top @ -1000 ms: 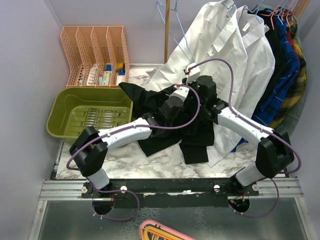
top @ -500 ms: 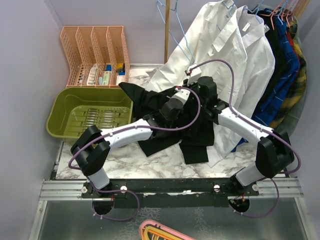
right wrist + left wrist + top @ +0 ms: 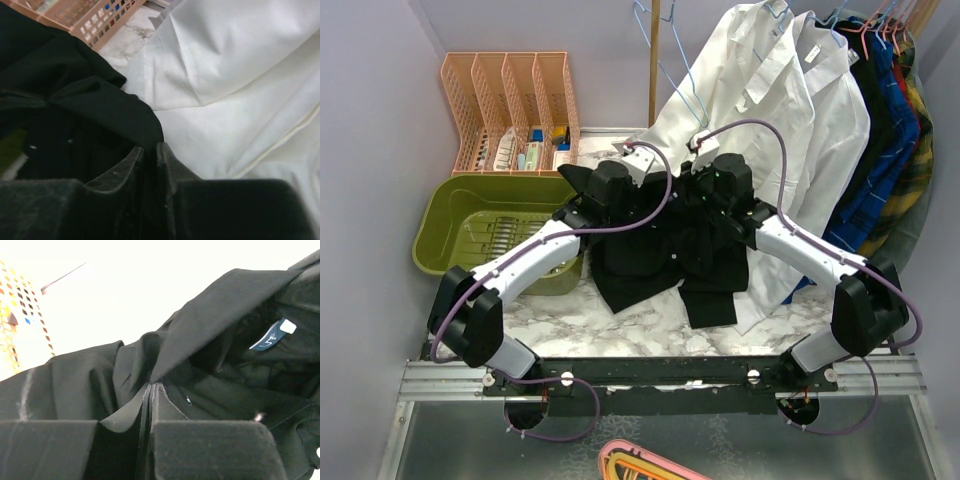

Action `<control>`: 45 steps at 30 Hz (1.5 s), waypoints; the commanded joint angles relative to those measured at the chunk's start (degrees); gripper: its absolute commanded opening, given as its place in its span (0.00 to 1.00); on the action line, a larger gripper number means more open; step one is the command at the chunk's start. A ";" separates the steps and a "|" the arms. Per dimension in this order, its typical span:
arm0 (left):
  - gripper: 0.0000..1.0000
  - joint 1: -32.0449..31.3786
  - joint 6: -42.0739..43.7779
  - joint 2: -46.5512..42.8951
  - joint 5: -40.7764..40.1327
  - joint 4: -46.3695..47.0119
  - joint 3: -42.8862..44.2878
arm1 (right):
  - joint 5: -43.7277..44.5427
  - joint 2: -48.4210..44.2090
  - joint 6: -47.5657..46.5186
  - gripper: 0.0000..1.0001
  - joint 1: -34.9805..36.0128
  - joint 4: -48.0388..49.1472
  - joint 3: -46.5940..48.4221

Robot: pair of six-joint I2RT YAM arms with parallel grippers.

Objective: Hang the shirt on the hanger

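We hold the shirt (image 3: 650, 255) up between both arms over the marble desk (image 3: 570, 322), its lower part draping down onto the surface. The left hand (image 3: 151, 389) is clamped on a fold of black cloth near the collar, whose blue neck label (image 3: 272, 335) shows in the left wrist view. The right hand (image 3: 150, 150) is slightly open on another black edge, hard against the white shirts (image 3: 770, 100) hanging behind. The hanger (image 3: 678, 72), thin and light blue, hangs at the back by the wooden pole (image 3: 653, 60), well apart from the shirt and not yet in it. We judge this the spreading step. To do it well we should get both pinches firm, draw the hands apart evenly so the neck opens flat, and lift until the hem clears the desk. The soft cloth may slip or bunch, so the pull should be slow. The right hand must avoid snagging the white cloth beside it.
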 commanded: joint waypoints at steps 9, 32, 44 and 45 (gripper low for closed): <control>0.00 1.66 1.37 -2.65 5.49 -7.15 1.80 | -0.47 -14.41 2.49 0.74 -0.90 -2.93 -6.83; 0.00 1.59 -3.15 -2.15 2.98 -11.64 10.09 | 9.60 6.90 -4.12 0.73 -1.34 -25.74 49.48; 0.00 1.92 -2.87 -4.84 5.99 -11.14 7.84 | 8.20 13.78 -5.21 0.57 -2.98 -20.49 48.34; 0.00 2.00 -2.91 -4.81 6.30 -11.08 7.70 | 7.83 13.82 -4.91 0.53 -3.21 -20.13 47.93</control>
